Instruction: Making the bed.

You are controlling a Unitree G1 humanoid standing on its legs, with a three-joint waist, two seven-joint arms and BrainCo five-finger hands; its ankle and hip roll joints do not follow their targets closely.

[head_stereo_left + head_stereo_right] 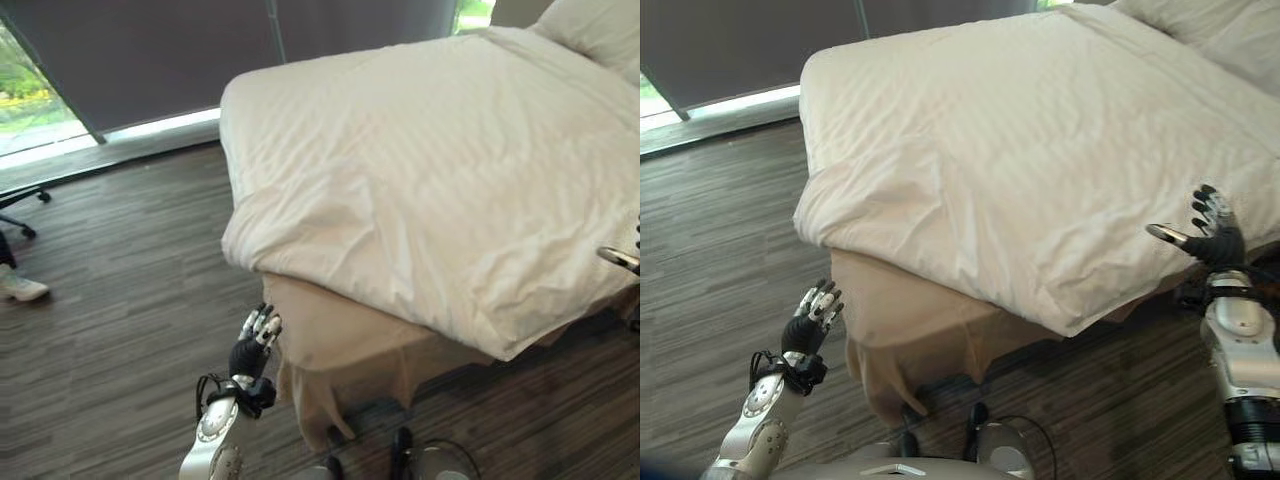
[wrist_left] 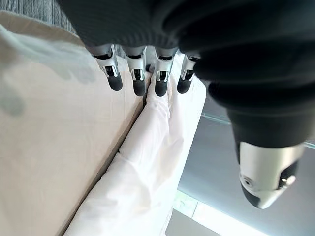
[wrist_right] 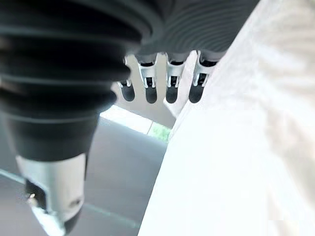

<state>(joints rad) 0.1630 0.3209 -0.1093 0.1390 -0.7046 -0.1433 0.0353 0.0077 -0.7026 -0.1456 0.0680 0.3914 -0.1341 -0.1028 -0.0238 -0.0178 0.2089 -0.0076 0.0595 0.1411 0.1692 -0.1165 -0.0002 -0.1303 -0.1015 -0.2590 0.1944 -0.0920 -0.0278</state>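
Note:
A white duvet (image 1: 420,170) lies spread over the bed, its near corner hanging past the foot and wrinkled there. Below it shows the tan bed skirt (image 1: 340,340). A white pillow (image 1: 600,30) rests at the far right head end. My left hand (image 1: 812,318) is held open just left of the bed's near corner, right by the skirt, with its fingers (image 2: 138,78) straight and holding nothing. My right hand (image 1: 1210,232) stands open beside the duvet's right edge, fingers (image 3: 170,86) straight, close to the cloth without gripping it.
Dark wood-plank floor (image 1: 120,320) surrounds the bed. A grey blind covers the window wall (image 1: 160,50) behind. At the far left are an office chair's base (image 1: 20,205) and a person's white shoe (image 1: 20,288).

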